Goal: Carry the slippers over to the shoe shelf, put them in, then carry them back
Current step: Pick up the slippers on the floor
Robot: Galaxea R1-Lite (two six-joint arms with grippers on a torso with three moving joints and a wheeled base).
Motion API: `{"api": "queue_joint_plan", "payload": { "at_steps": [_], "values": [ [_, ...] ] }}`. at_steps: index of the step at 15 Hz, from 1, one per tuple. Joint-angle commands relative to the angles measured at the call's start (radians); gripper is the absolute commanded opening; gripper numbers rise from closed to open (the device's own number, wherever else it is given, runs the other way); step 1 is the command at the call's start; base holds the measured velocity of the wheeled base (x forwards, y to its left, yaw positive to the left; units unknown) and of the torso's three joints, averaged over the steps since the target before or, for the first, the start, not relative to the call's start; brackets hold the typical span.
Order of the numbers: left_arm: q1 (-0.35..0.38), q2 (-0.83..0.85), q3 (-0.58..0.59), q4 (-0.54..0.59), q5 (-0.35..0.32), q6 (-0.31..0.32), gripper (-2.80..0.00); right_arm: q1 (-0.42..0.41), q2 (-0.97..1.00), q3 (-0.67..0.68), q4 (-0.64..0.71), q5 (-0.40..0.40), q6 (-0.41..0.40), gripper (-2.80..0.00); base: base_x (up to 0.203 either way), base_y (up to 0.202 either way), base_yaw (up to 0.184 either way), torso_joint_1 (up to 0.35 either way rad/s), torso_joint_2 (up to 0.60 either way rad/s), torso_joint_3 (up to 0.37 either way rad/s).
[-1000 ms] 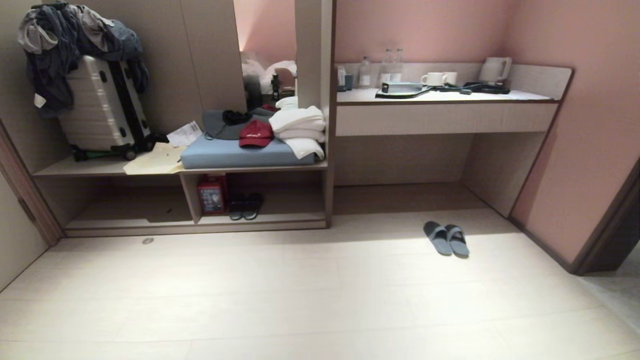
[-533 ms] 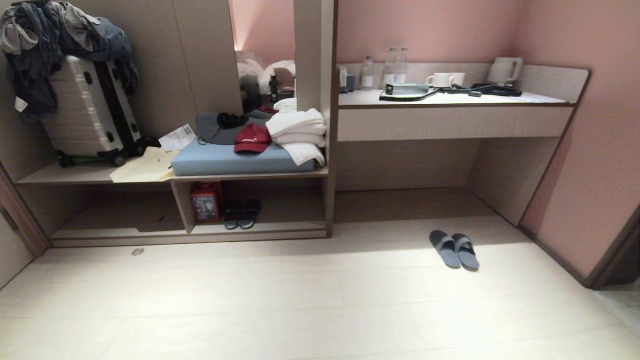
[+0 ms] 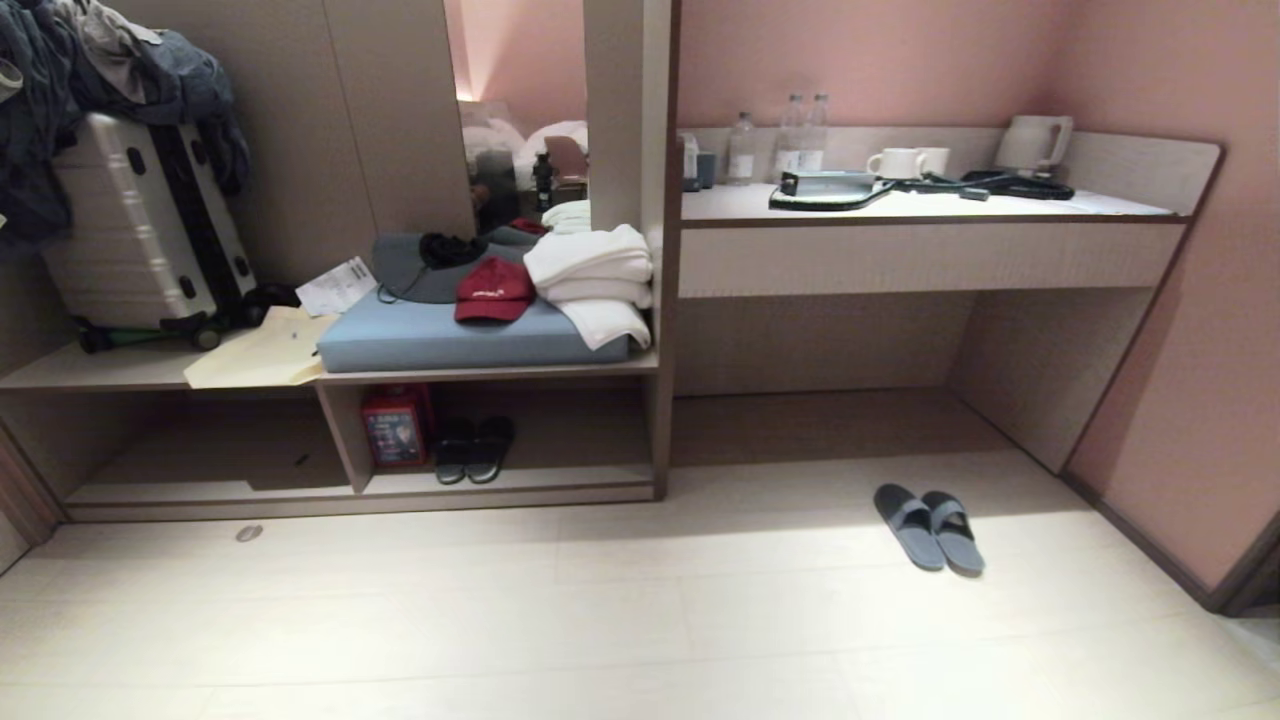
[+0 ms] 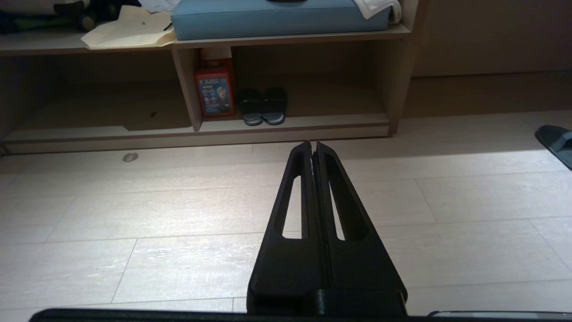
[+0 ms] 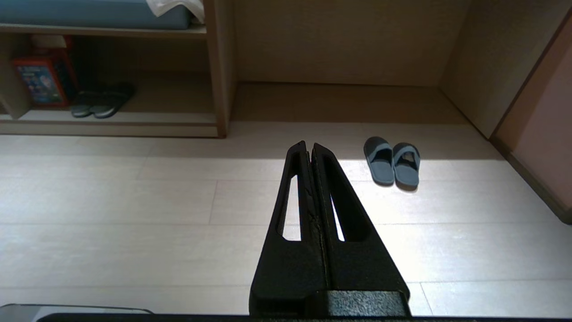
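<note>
Slippers [image 3: 929, 527] sit side by side on the floor, far right of the shoe shelf [image 3: 360, 490]. They look soft and light; grab the wide bands. Left gripper [image 4: 313, 145] and right gripper [image 5: 309, 145] are pressed together, empty.

The soft, matt grey-blue slide slippers [image 3: 929, 526] are seen on a floor of pale, faintly glossy wood-grain planks [image 3: 600, 620]. The low shoe shelf of matt greige wood-grain board [image 3: 520, 484] is topped by a blue cloth cushion [image 3: 440, 340], folded white towelling [image 3: 590, 270] and a ribbed hard-shell silver suitcase [image 3: 140, 230].
</note>
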Motion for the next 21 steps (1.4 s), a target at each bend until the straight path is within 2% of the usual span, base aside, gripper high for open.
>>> {"api": "queue_joint_plan", "payload": {
  "at_steps": [1, 21],
  "values": [
    [0.0, 0.0, 0.0, 0.001, 0.0, -0.001, -2.8, 0.0, -0.002, 0.0, 0.001, 0.0, -0.001, -2.8, 0.196, 0.0, 0.001, 0.001, 0.0, 0.002],
    [0.0, 0.0, 0.002, 0.0, 0.0, -0.002, -2.8, 0.0, -0.002, 0.0, 0.001, 0.0, -0.001, -2.8, 0.197, 0.0, 0.0, 0.001, 0.0, 0.002]
  ]
}}
